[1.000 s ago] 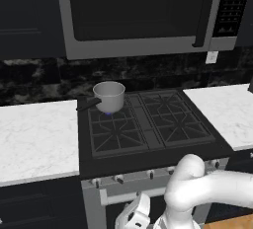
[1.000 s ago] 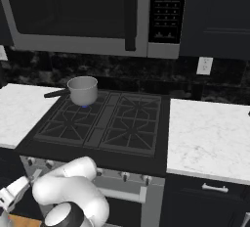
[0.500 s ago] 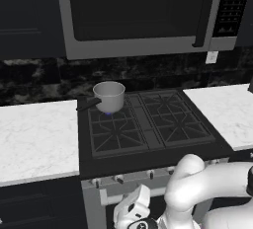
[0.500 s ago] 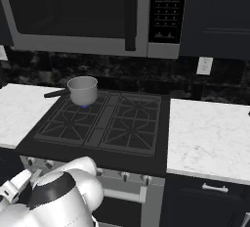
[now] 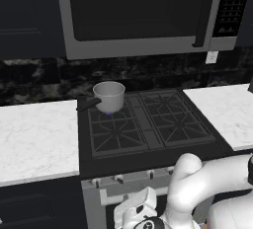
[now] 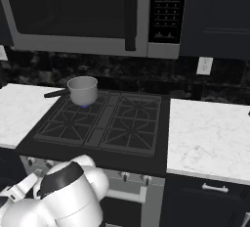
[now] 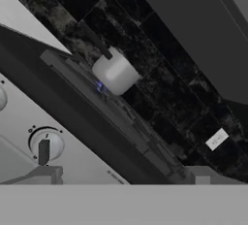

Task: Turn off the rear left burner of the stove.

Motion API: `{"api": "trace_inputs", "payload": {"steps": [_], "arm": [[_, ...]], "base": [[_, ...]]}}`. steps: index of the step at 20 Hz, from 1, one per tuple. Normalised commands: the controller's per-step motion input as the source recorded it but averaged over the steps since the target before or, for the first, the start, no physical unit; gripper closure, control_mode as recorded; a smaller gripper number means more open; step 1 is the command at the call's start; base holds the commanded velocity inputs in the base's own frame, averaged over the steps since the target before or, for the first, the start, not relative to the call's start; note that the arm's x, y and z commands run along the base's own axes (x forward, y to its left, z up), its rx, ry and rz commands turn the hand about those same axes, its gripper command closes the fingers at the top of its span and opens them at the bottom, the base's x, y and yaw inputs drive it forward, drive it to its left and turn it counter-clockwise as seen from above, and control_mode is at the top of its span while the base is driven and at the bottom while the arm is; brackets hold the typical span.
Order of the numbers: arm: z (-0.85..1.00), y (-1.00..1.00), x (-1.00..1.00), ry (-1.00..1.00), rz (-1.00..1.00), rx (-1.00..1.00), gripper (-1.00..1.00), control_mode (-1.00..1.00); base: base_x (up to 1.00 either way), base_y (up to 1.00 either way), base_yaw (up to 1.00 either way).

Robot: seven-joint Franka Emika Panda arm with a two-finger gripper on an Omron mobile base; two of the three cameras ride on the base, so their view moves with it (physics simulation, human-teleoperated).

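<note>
With the rear left burner (image 5: 109, 113) burning blue under the saucepan (image 5: 108, 96) at 10 o'clock on the stove (image 5: 148, 141), the end effector (image 5: 140, 213), its opening impossible to judge, should centre squarely on the knob (image 7: 44, 145) before turning.

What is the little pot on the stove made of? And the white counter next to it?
The pot looks like brushed metal: plain silver-grey with a dull sheen, and a dark handle that may be plastic. The counter looks like polished marble or stone: white with faint grey veins. Since the scene is rendered, both are guesses from looks.
</note>
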Motion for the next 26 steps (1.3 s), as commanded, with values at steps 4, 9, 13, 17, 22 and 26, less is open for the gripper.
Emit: {"api": "trace_inputs", "payload": {"steps": [4,9,13,17,22,26], "arm": [[0.04,-0.01,0.07,0.00,0.00,0.00,-1.00,-1.00],[0.21,0.00,0.23,0.00,0.00,0.00,-1.00,-1.00],[0.11,0.00,0.26,0.00,0.01,0.00,-1.00,-1.00],[-0.01,0.00,0.15,0.00,0.03,0.00,-1.00,-1.00],[-0.22,0.00,0.18,0.01,0.03,0.00,-1.00,-1.00],[-0.13,0.00,0.23,0.00,0.01,0.00,-1.00,-1.00]], "base": [[0.00,0.00,0.00],[0.00,0.00,0.00],[0.00,0.00,0.00],[0.00,0.00,0.00],[0.00,0.00,0.00],[0.00,0.00,0.00]]}}
